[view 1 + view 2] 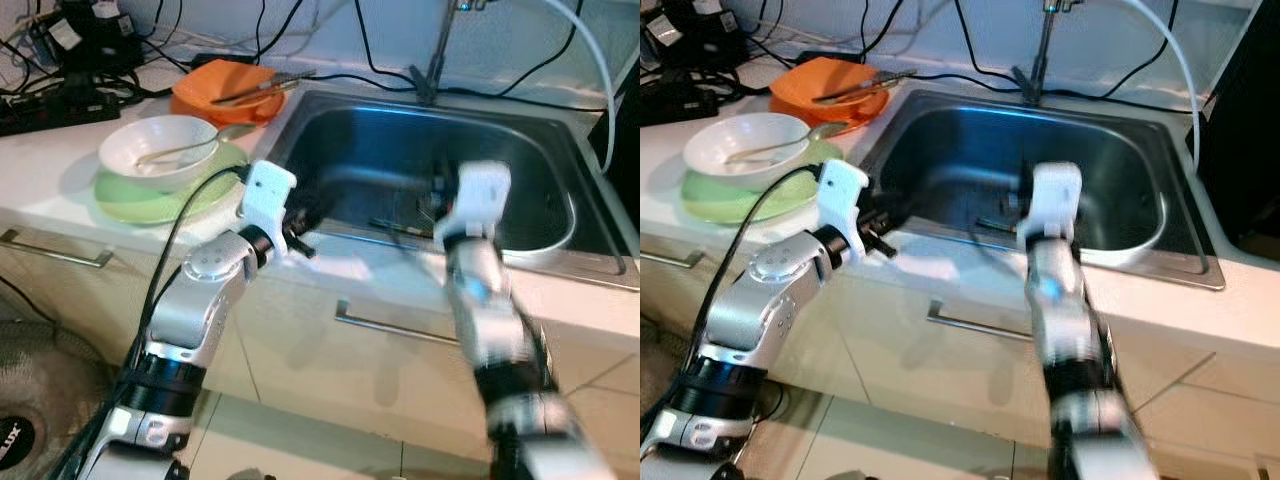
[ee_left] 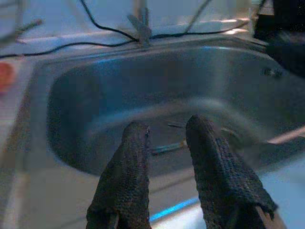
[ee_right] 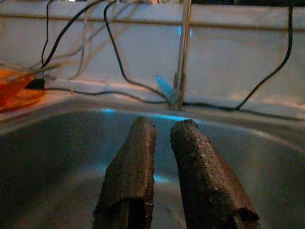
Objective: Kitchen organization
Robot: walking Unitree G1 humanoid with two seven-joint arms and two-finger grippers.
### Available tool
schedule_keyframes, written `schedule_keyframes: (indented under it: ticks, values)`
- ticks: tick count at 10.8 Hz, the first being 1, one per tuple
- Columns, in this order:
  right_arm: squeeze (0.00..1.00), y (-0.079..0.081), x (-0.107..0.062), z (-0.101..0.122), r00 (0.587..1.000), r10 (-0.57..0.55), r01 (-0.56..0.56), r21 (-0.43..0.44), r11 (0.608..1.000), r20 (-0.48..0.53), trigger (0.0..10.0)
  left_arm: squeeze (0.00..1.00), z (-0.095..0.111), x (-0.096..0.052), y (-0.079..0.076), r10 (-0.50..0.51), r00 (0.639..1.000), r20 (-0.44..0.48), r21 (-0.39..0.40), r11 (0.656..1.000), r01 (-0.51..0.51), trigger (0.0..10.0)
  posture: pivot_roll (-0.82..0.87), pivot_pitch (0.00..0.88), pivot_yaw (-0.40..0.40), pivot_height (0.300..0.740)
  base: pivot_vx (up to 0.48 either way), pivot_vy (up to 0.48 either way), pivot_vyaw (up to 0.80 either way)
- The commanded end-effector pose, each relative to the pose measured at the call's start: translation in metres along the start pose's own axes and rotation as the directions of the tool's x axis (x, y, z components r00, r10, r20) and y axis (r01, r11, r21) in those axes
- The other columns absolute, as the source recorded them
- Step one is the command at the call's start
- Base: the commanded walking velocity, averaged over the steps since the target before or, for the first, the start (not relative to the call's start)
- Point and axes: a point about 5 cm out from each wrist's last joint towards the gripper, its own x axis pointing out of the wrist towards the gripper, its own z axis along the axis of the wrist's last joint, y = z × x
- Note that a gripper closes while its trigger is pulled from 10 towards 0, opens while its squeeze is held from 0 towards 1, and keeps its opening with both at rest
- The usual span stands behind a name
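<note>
- I have both arms at the front edge of the stainless steel sink (image 1: 560, 225), so I judge the step in hand to be a reach into the basin for the utensils lying on its floor.
- My left gripper (image 2: 164, 138) hangs over the near rim, its two black fingers a little apart and holding nothing.
- My right gripper (image 3: 162, 138) is over the middle of the basin, pointing at the thin chrome tap (image 3: 182, 52); its fingers are nearly together, with a narrow gap, and empty.
- The thing to fetch looks like a slim dark utensil (image 2: 167, 147) on the sink floor, just beyond my left fingertips; the view is blurred, so I cannot say what kind.
- On the counter to the left stand a white bowl with a spoon (image 1: 160, 148) on a pale green plate (image 1: 135, 203), and behind them an orange dish (image 1: 215, 90) with chopsticks.
- Next I would need to lower one gripper to the basin floor, open it wider and align it across the utensil.
</note>
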Motion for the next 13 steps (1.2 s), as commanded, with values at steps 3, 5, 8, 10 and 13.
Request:
schedule_keyframes:
  ticks: [3,5,8,10,13]
  values:
    - [0.0,0.012,-0.005,0.005,1.0,0.021,-0.021,0.03,0.999,-0.004,10.0,0.0,0.011,0.002,0.018,0.134,0.989,0.065,0.099,0.985,-0.14,10.0,-0.08,0.0,0.018,0.74,0.0,0.0,0.0]
    - [0.0,0.033,-0.011,0.004,0.998,0.058,-0.056,0.075,0.996,-0.027,10.0,0.0,0.041,0.004,0.04,0.238,0.961,0.138,0.476,0.836,-0.275,10.0,-0.07,0.0,0.017,0.74,0.0,0.0,0.0]
    - [0.0,0.045,-0.014,0.003,0.996,0.077,-0.072,0.106,0.992,-0.044,10.0,0.0,0.063,0.017,0.07,0.356,0.93,0.092,0.721,0.621,-0.308,10.0,-0.07,0.0,0.02,0.74,0.0,0.0,0.0]
    - [0.0,0.047,-0.015,0.004,0.996,0.078,-0.072,0.112,0.991,-0.048,10.0,0.0,0.055,0.024,0.081,0.381,0.924,-0.01,0.792,0.568,-0.226,10.0,-0.08,0.0,0.029,0.74,0.0,0.0,0.0]
    - [0.0,0.045,-0.017,0.002,0.996,0.065,-0.057,0.12,0.991,-0.061,10.0,0.0,0.042,0.034,0.092,0.443,0.894,-0.063,0.869,0.465,-0.169,10.0,-0.08,0.0,0.028,0.74,0.0,0.0,0.0]
